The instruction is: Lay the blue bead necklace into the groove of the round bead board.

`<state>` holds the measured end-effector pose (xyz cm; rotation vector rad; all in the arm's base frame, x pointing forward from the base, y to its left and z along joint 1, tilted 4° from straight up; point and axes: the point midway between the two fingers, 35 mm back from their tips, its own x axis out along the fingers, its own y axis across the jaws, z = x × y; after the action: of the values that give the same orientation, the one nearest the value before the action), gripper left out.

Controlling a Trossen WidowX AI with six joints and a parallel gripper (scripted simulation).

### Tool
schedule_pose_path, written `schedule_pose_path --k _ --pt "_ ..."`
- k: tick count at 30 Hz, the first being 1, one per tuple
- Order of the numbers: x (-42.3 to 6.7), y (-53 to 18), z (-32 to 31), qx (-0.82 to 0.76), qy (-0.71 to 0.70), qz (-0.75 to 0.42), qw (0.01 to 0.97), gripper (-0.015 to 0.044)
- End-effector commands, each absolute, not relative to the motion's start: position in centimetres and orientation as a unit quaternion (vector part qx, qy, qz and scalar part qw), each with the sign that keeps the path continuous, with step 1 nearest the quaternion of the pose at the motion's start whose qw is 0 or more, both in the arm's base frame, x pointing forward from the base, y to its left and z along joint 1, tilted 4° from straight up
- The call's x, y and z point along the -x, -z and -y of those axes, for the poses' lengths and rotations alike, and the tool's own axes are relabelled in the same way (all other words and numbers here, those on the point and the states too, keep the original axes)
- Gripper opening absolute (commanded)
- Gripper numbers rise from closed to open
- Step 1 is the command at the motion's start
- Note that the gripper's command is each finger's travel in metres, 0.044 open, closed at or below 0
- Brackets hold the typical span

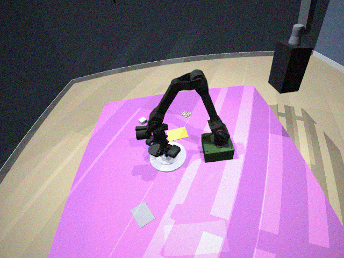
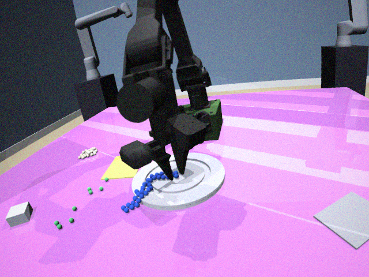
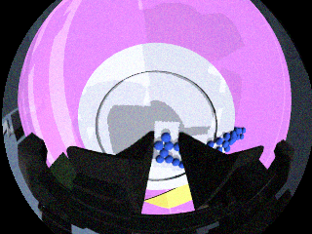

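The round white bead board lies flat, with a thin circular groove. The blue bead necklace is bunched in a narrow double strand. One end lies inside the groove ring near the board's middle; the rest crosses the rim, and its other end reaches the table. In the top view the arm hides nearly all of it. My gripper is low over the board, partly open. Its fingertips stand either side of the necklace's inner end, with beads visible in the gap.
A yellow sheet lies beside the board. Loose green beads, a small white block and a pile of white beads lie beyond. A grey square and the green arm base also stand out.
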<state>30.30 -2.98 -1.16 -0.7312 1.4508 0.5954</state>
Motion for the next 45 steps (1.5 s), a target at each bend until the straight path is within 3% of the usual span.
schedule_pose_path --k 1,4,45 --pt "-30.3 1.1 3.0 0.322 -0.262 -0.638 0.649 0.0067" --pt "-30.3 1.1 3.0 0.322 -0.262 -0.638 0.649 0.0000" --pt "-30.1 -1.3 2.8 0.323 -0.264 -0.639 0.646 0.0000"
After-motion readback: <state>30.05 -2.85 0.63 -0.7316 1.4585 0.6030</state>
